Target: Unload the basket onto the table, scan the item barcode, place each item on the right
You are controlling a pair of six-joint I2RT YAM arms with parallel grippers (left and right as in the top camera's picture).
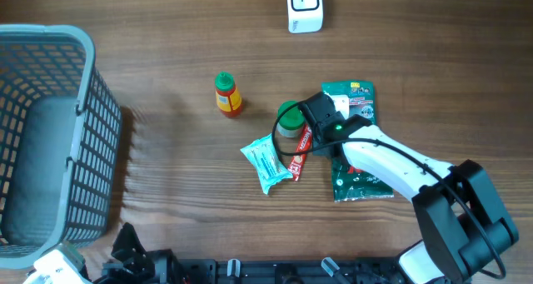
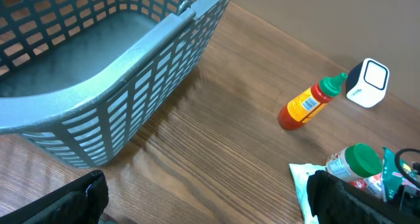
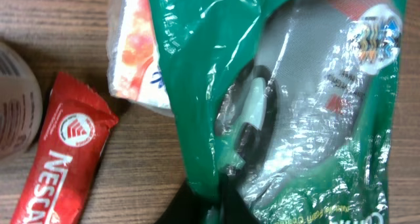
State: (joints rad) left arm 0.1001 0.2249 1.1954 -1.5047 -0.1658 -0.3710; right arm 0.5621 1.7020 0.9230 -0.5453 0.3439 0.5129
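Overhead: the right end effector (image 1: 321, 116) is down among a cluster of groceries at mid-desk. It sits over the left edge of the green packet (image 1: 360, 182), which lies flat on the desk (image 1: 183, 176) beside a red Nescafé sachet (image 1: 301, 151), a green-capped jar (image 1: 287, 116) and a light-blue packet (image 1: 266, 163). The white scanner (image 1: 304, 7) stands well apart at the far edge.

Left wrist: the left end effector (image 2: 209, 191) hangs with its jaws wide and empty near the grey basket (image 2: 157, 46). A sauce bottle (image 2: 305, 106) and the scanner are visible beyond it.

Right wrist: the dark fingers (image 3: 197, 207) are closed narrow, apparently pinching the near edge of the packet's crinkled film. The sachet lies just beside the packet, and a white-and-orange pack (image 3: 134, 53) is tucked partly under it. No barcode shows on the upward face, so it is probably underneath.

The film looks thin and slippery, so the pinch seems marginal. The lift is best taken straight up and slowly, so that the neighbouring packs are not dragged along. The packet will likely hang limp, and it will need turning until its printed code squarely faces the scanner's window.
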